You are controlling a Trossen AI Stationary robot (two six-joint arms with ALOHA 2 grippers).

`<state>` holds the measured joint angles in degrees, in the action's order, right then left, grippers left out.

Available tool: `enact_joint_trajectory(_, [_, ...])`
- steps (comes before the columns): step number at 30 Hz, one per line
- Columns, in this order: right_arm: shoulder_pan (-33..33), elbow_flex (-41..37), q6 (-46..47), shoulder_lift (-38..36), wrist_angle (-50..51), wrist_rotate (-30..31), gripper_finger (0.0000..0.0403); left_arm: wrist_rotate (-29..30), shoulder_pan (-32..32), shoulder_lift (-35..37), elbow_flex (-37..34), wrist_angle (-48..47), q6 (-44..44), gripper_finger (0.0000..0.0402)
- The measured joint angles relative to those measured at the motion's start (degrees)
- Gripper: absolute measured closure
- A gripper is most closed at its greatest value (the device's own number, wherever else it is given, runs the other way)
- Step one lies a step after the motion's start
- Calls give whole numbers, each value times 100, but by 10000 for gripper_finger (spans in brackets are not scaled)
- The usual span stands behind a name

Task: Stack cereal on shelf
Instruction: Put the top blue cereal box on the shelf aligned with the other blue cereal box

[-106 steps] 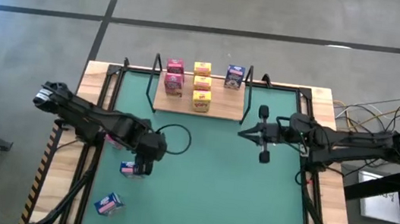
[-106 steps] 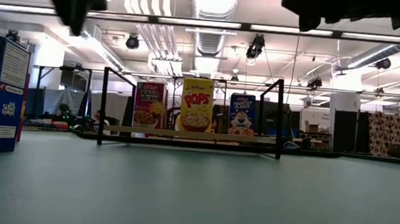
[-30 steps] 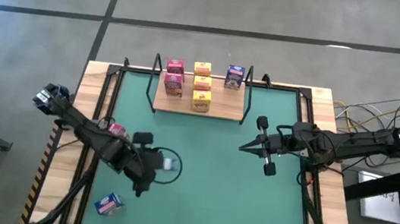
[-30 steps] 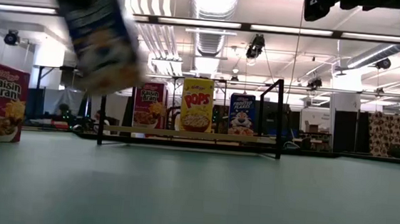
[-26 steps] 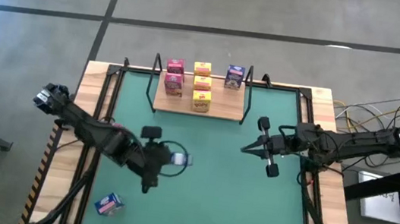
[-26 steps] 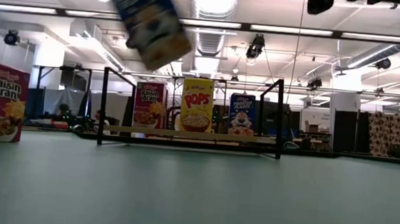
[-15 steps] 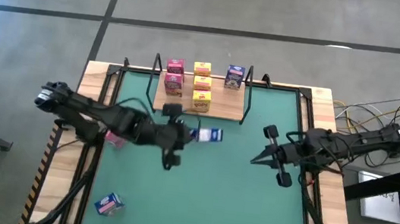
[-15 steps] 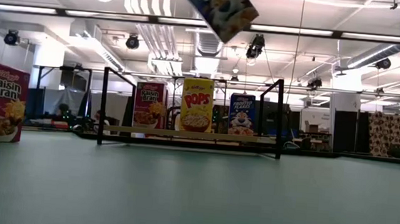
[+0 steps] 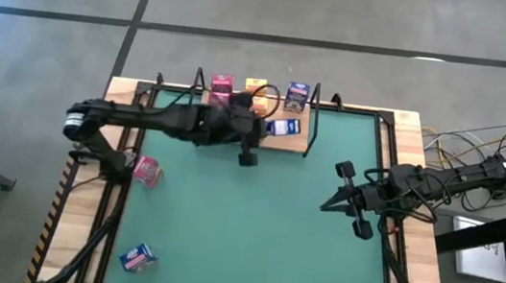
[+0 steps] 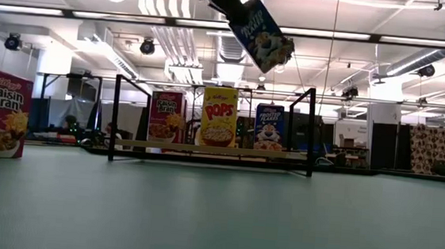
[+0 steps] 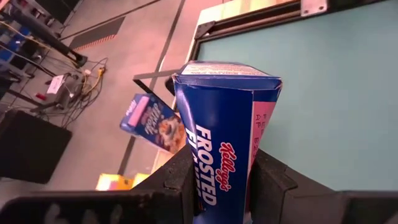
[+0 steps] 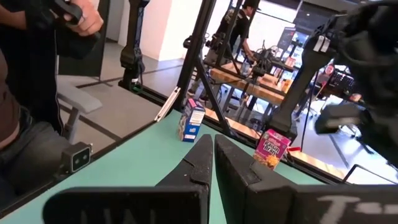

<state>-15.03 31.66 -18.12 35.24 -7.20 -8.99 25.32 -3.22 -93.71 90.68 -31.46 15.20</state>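
mat [image 9: 252, 228]: open centre | shelf [image 9: 300, 140]: boxes at back, black brackets at ends

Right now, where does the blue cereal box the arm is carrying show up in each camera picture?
High view: blue box over the shelf, right part.
Low view: top centre, tilted, above the shelf.
Left wrist view: centre, between the jaws.
Right wrist view: cannot tell.
Shared landmark: the shelf.

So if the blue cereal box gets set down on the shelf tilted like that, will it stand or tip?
The blue cereal box hangs tilted in the left gripper, so it probably tips unless levelled first. It looks like thin, light card, tall for its base. The shelf is flat wood, so a squarely set box should stand.
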Motion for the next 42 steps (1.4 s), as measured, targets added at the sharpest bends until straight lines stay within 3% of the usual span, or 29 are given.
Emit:
enact_joint_trajectory(11, [2, -2, -12, -4, 95, 1, 394, -71, -668, -1257, 1309, -823, 684, 313])
enact_joint_trajectory(15, [2, -2, 5, 0, 100, 2, 394, -491, -840, -1582, 1612, -1066, 689, 313])
enact_joint_trajectory(19, [2, -4, 33, 7, 109, 2, 394, -860, -925, -1874, 1869, -1351, 689, 313])
enact_joint_trajectory(28, [2, -4, 158, 7, 118, 3, 394, -948, -942, -2667, 2666, -2006, 678, 312])
enact_joint_trajectory(35, [2, -4, 168, 7, 206, 4, 394, -1187, -960, -3181, 3383, -2408, 669, 276])
enact_joint_trajectory(42, [2, -7, 167, 7, 252, 2, 394, -1199, -982, -3281, 3531, -2448, 700, 226])
